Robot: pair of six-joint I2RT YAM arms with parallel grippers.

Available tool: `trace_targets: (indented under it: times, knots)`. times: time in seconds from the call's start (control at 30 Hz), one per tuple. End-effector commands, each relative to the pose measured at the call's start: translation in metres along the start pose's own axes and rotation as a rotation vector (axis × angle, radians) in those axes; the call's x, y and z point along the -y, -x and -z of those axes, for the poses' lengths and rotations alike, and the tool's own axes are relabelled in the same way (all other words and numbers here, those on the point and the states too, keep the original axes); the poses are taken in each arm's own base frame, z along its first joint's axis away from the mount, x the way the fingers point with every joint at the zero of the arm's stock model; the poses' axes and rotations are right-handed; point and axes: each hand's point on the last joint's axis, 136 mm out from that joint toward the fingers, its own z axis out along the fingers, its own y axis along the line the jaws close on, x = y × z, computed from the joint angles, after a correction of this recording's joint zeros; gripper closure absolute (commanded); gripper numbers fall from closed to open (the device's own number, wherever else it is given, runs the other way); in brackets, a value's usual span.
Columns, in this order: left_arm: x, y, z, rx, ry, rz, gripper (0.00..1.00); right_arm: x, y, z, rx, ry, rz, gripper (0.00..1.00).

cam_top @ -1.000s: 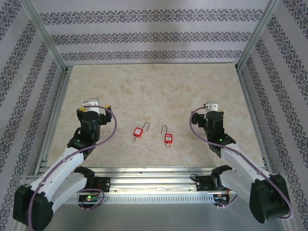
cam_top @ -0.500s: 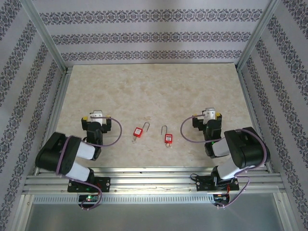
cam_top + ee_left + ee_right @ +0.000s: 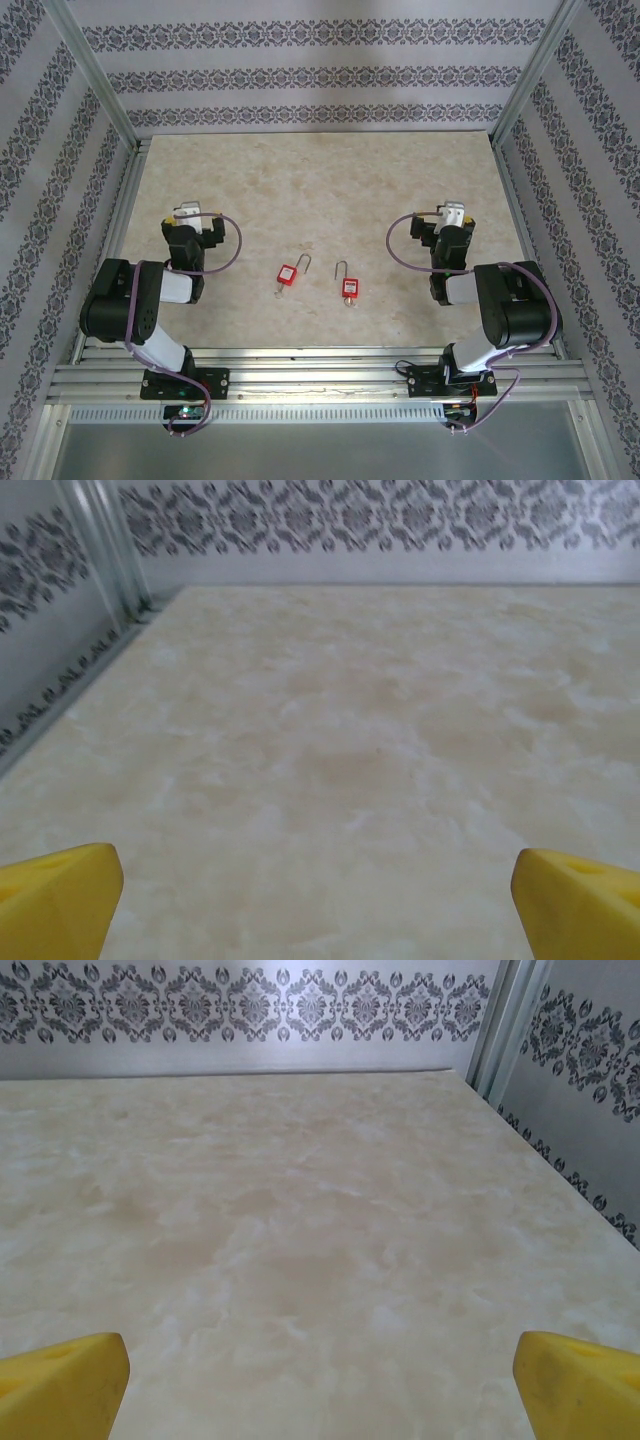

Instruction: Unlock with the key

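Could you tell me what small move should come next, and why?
Probably reach the left gripper toward the left padlock: that gripper and the right gripper are open, empty, and well apart from it and the right padlock, which lie between them on the table.

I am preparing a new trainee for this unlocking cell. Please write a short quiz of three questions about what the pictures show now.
1. How many red padlocks with silver shackles lie on the beige marbled table?
2. True or false: the jaws of the right arm are shut on a padlock.
3. Whose shackle leans sideways in the top view? A) left padlock B) right padlock
Key: 1) two; 2) false, they stand open and hold nothing; 3) A.
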Motion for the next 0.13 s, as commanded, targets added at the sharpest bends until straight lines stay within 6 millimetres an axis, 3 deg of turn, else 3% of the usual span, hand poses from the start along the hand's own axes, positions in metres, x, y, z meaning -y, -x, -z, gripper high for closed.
trace_targets:
  times: [0.0,0.1]
  knots:
    - [0.0039,-0.0131,0.0014,-0.051,-0.031,0.022,0.0,0.0014,0.0,-0.0004,-0.007,0.008,-0.037,0.02]
    - [0.0036,-0.013,0.0014,-0.051,-0.03,0.02,0.0,0.0021,0.0004,0.0013,0.0,0.001,-0.036,0.02]
